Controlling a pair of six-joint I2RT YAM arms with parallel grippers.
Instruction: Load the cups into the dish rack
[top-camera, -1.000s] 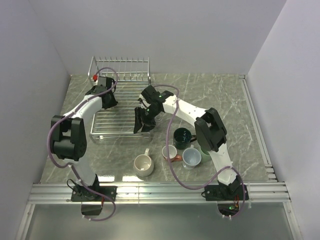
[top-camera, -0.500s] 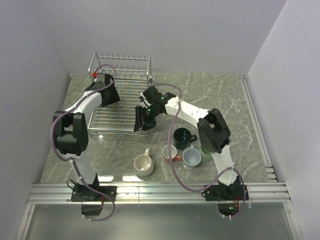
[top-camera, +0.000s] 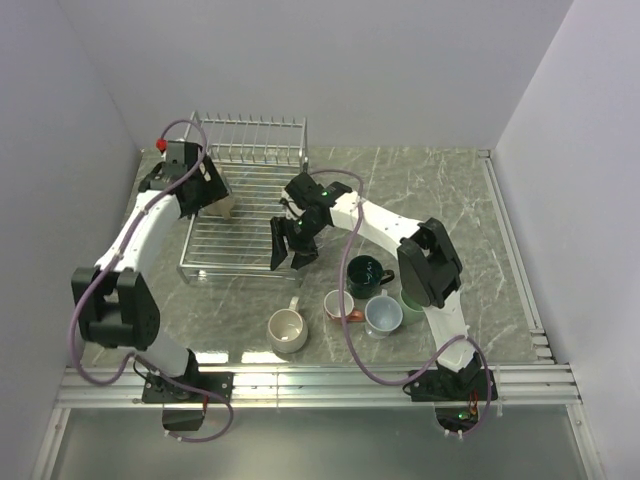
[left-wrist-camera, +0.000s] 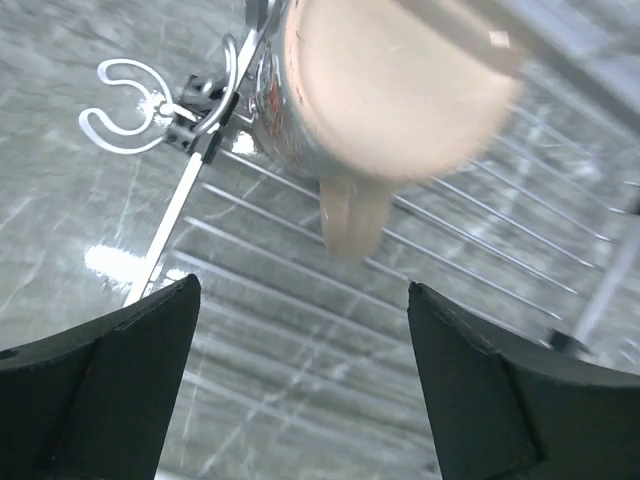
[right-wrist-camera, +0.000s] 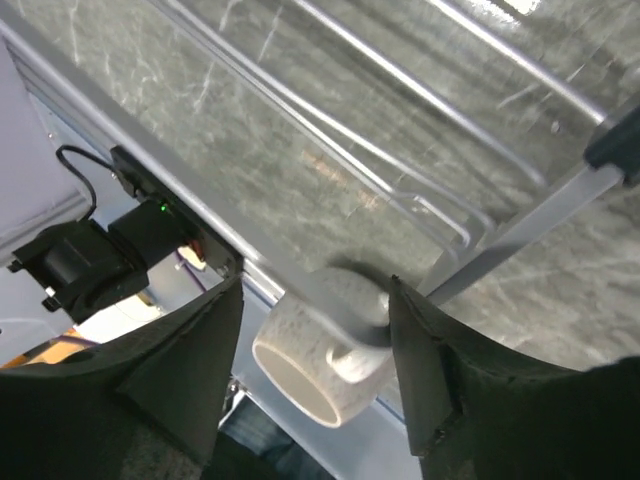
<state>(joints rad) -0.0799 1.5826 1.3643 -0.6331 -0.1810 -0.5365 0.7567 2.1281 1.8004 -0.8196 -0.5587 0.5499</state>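
Observation:
The dish rack stands at the back left of the table. A tall tan cup lies in it near the left end; the left wrist view shows it tipped, handle pointing down. My left gripper hangs open just above this cup, not touching it. My right gripper is open over the rack's front right corner. Between its fingers I see the wide cream cup down on the table, beyond the rack's rail.
A group of cups sits right of centre: dark green, red-brown with white inside, light blue-grey, and pale green partly behind the right arm. A metal rail runs along the near edge.
My left gripper has opened and let go of the tan cup, then drawn back to the left. The rack shifted slightly. My right gripper's jaws have spread a little wider.

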